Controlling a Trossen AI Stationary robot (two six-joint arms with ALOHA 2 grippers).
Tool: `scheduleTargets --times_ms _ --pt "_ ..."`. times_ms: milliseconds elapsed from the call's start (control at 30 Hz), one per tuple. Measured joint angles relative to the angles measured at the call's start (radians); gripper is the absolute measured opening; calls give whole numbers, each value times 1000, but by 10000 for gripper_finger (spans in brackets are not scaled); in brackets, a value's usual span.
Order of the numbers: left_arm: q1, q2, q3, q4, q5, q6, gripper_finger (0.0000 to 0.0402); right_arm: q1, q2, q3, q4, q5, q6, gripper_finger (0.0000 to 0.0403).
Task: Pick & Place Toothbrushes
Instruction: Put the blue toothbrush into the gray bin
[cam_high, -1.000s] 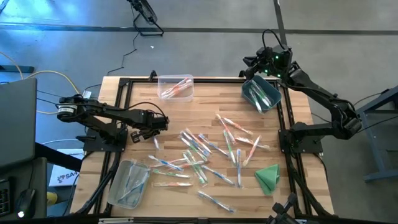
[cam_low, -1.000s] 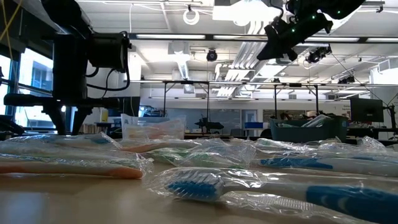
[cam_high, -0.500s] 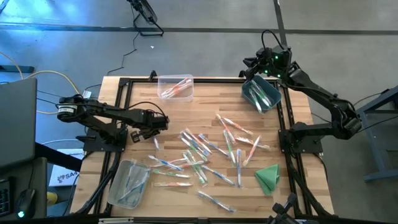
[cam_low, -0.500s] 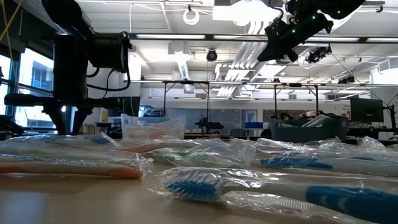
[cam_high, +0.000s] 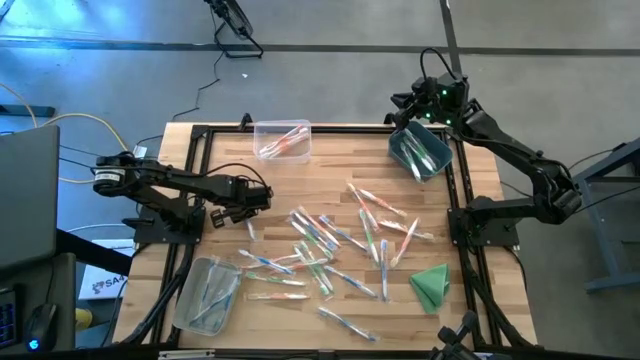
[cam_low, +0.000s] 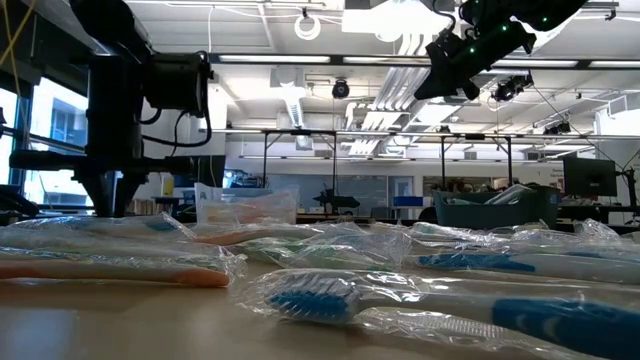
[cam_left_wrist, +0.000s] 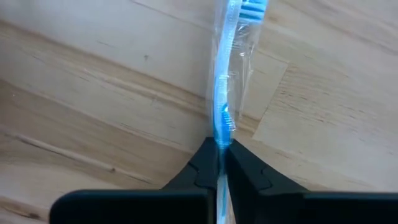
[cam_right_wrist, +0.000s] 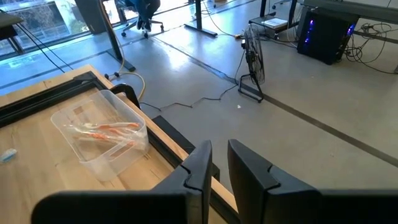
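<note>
From above, three bins sit on my wooden table (cam_high: 330, 170): a clear bin (cam_high: 281, 140) at the far edge holding a few pink-orange toothbrushes, a dark teal bin (cam_high: 420, 152) at the far right corner with pale brushes in it, and a clear bin (cam_high: 208, 293) at the near left with blue ones inside. The loose toothbrushes (cam_high: 330, 250) lie scattered across the middle of the table in their wrappers, and a folded green cloth (cam_high: 431, 285) sits near the right edge. My left gripper (cam_high: 249, 212) is down at the table's left side, over a single wrapped brush lying apart from the pile; my right gripper (cam_high: 408, 108) hangs above the teal bin. At table height, wrapped brushes fill the foreground, a blue-headed one nearest; my left arm stands low on the left of the picture, the right gripper is raised high, and the clear bin with orange brushes and the teal bin show behind. Through my left wrist camera, my fingers are pinched tight on a blue toothbrush (cam_left_wrist: 225, 74) in clear wrapping, which lies on the wood. Through my right wrist camera, my fingers (cam_right_wrist: 200, 167) stand a narrow gap apart with nothing between them, the clear bin with orange brushes beyond.
</note>
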Motion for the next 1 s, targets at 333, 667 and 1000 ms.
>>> scheduleTargets --times_ms 333,667,1000 --pt "0 -20 0 16 1 8 9 0 0 0 0 0 0 45" --pt "0 -126 0 48 -94 84 9 0 0 0 0 0 0 45" --pt "0 -257 0 81 -164 269 9 0 0 0 1 0 1 45"
